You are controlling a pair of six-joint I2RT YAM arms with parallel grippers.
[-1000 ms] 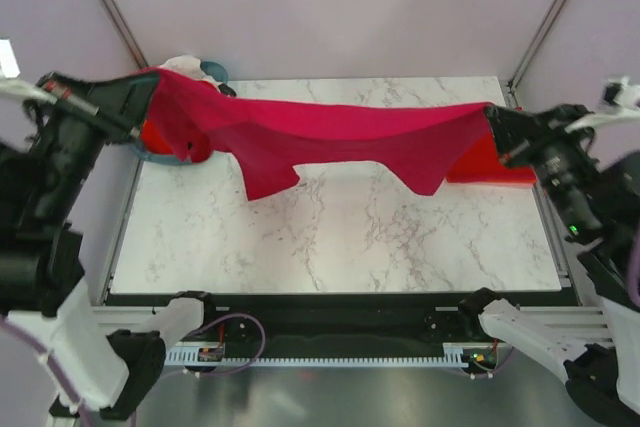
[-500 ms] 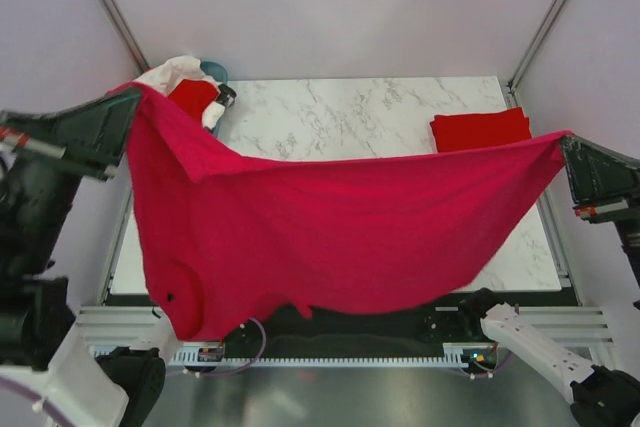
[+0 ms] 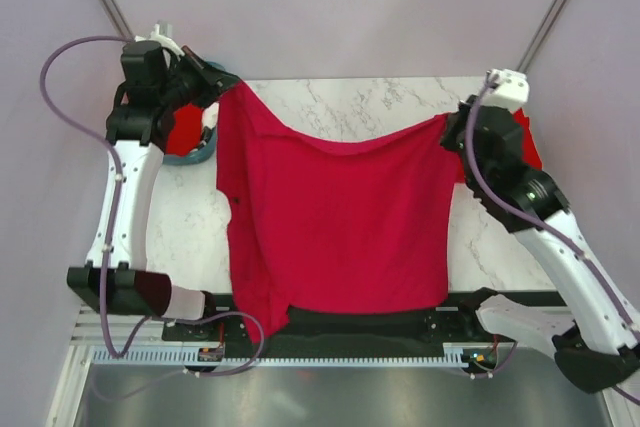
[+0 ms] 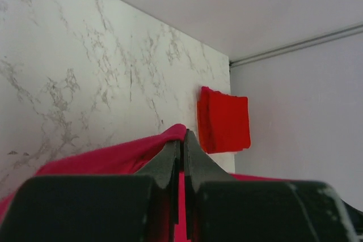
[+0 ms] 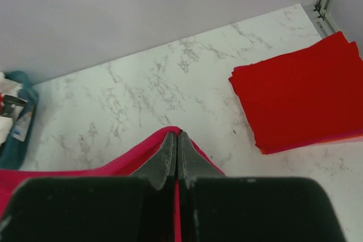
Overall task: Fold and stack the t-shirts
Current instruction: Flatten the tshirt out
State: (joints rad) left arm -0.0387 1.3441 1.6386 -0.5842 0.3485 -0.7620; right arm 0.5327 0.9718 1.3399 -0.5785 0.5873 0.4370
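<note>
A crimson-pink t-shirt (image 3: 335,222) hangs spread between my two grippers over the marble table, its lower edge draped past the table's near edge. My left gripper (image 3: 222,87) is shut on its far left corner; the cloth shows between the fingers in the left wrist view (image 4: 182,140). My right gripper (image 3: 450,125) is shut on its far right corner, seen in the right wrist view (image 5: 177,137). A folded stack of bright red t-shirts (image 5: 303,92) lies at the far right of the table, also in the left wrist view (image 4: 224,118).
A teal basket (image 3: 190,152) with red and white cloth sits at the far left, partly behind my left arm; its rim shows in the right wrist view (image 5: 20,106). Bare marble (image 3: 360,102) shows beyond the shirt. Frame posts stand at the back corners.
Both arms have swung the shirt from high and near the camera back toward the far side and lower. It now hangs lengthwise over the table instead of stretched wide.
</note>
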